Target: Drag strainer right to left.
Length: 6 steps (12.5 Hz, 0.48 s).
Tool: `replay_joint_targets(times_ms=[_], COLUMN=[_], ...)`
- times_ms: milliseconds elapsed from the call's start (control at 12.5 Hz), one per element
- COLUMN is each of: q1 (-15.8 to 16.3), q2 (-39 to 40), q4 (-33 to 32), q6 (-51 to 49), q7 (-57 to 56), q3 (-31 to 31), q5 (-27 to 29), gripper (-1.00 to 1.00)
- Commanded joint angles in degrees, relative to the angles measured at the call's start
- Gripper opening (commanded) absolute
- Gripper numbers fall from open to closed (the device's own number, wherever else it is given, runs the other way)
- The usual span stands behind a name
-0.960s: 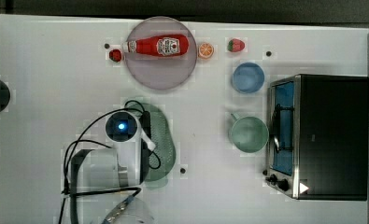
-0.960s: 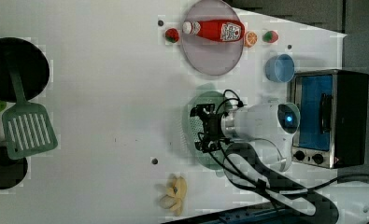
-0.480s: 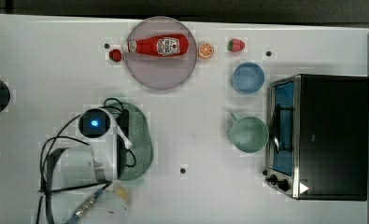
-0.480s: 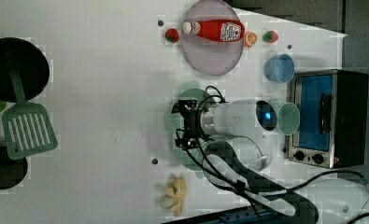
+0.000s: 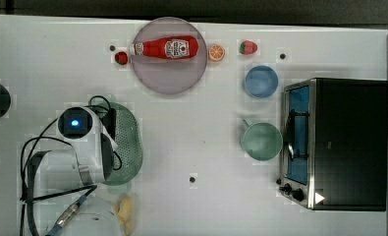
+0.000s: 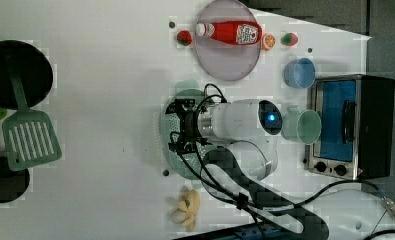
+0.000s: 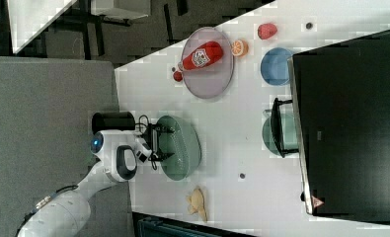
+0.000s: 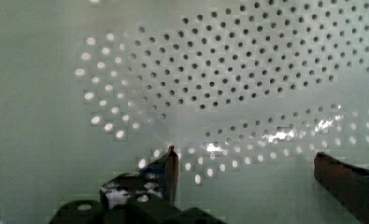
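Strainer (image 5: 128,142) sits at top view's left, near banana (image 5: 126,212). You see gripper (image 8: 247,172) inside strainer bowl, fingers (image 8: 170,168) spread wide, holed wall close in front, nothing pinched.

We note ketchup bottle (image 5: 166,48) lying on plate (image 5: 169,81), well apart from gripper (image 6: 181,131). Mug (image 5: 261,141), blue bowl (image 5: 261,81), oven (image 5: 346,142) farther off. Spatula (image 6: 27,140) opposite side. Bananas (image 6: 185,210) nearer.
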Motion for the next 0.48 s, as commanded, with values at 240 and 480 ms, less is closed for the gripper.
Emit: replay_joint_targets(times_ms=[240,480], q1=[6.2,8.2], q2=[2.6,3.9], q4=[5.6,8.0], q6=[-2.0,-2.2], q7=[6.5,7.4], q3=[1.0,1.0], q5=[1.2,1.2], gripper=[1.0,1.0])
